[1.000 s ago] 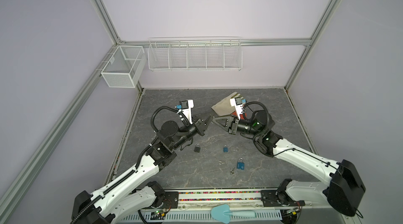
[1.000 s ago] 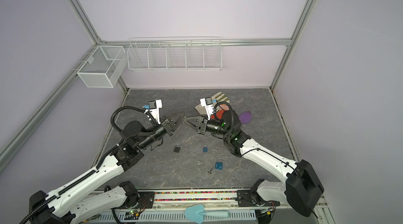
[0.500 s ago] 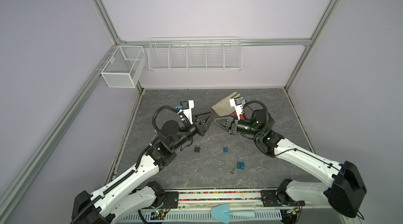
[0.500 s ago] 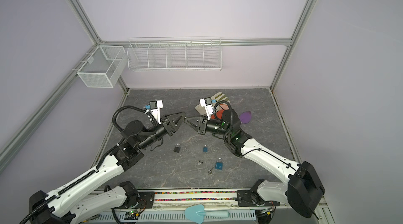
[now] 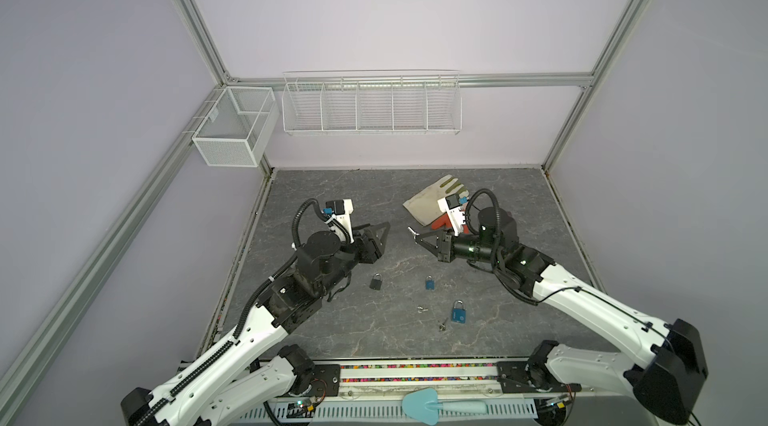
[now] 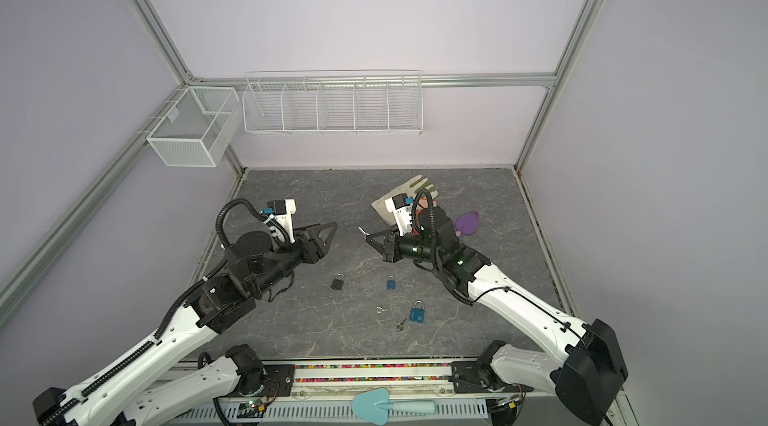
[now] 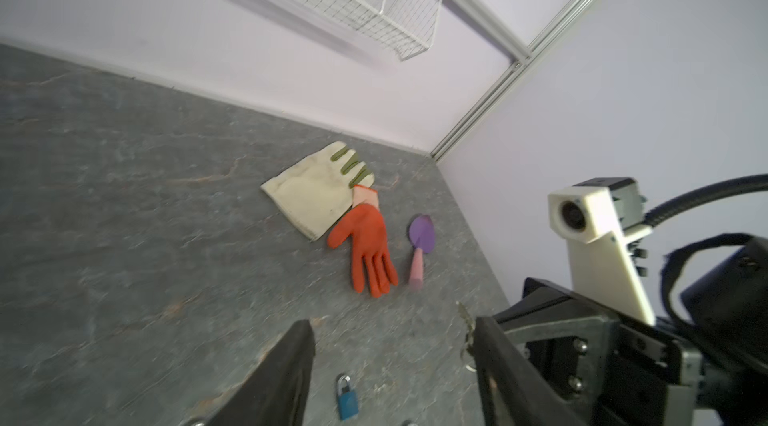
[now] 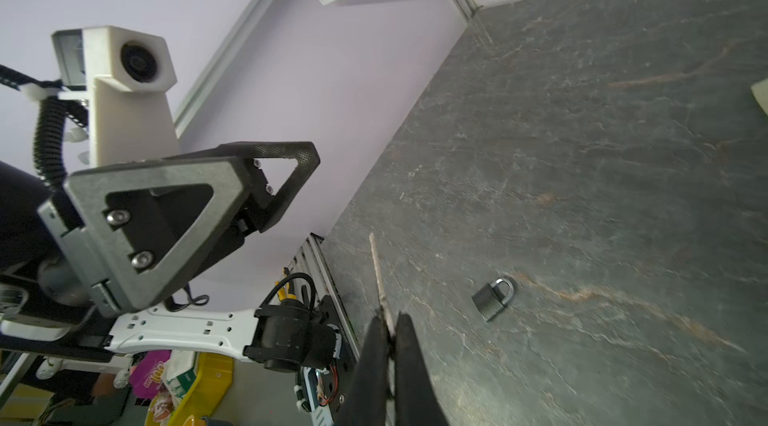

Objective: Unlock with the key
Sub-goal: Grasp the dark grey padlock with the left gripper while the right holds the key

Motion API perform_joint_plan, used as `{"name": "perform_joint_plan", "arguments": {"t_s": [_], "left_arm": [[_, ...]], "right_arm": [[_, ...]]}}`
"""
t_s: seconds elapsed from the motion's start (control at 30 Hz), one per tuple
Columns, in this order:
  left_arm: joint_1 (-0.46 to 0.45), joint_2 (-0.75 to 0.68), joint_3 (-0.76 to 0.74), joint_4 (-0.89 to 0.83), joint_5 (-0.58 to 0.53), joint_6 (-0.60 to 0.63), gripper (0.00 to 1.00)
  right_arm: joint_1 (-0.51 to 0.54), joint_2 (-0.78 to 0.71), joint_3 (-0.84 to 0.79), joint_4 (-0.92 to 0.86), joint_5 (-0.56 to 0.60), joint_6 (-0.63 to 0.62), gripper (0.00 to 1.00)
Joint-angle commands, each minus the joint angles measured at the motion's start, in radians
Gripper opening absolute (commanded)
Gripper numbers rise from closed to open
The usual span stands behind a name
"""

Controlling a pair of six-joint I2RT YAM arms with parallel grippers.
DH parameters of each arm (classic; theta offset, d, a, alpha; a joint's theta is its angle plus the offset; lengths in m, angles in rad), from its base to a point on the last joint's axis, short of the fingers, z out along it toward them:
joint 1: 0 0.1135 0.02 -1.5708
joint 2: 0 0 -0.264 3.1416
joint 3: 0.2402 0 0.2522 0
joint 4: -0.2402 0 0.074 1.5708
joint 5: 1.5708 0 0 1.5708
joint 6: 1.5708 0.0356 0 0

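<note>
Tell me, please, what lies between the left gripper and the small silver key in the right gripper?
Nothing: both top views show only bare grey tabletop between the left gripper and the small silver key.

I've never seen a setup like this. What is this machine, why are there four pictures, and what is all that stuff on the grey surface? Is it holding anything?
It is a robot with two arms, the left arm and the right arm, mounted at the front of a grey table. Each arm ends in a two-fingered gripper. Two pictures look down from above and show nearly the same view. The other two come from small cameras on the wrists, looking along the fingers.

On the table lie a dark padlock, a small blue padlock, a larger blue padlock, two loose keys, a cream glove, an orange glove and a purple trowel.

The right gripper is pinched shut on a key, held in the air. The left gripper faces it, open and empty.
</note>
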Motion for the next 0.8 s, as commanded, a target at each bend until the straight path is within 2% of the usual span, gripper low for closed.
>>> {"name": "perform_joint_plan", "arguments": {"t_s": [0.0, 0.23, 0.6, 0.77], "left_arm": [[-0.002, 0.015, -0.001, -0.211, -0.065, -0.013, 0.63], [-0.002, 0.15, 0.02, -0.349, -0.036, -0.006, 0.72], [-0.001, 0.432, 0.035, -0.397, -0.015, 0.055, 0.73], [-0.002, 0.605, 0.122, -0.502, -0.026, 0.074, 0.72]], "right_arm": [[-0.001, -0.007, -0.057, -0.088, 0.055, -0.051, 0.06], [-0.001, 0.044, -0.098, -0.072, 0.047, -0.026, 0.06], [0.0, 0.107, -0.135, -0.041, 0.044, 0.03, 0.06], [-0.001, 0.107, -0.15, -0.022, 0.046, 0.038, 0.06]]}}
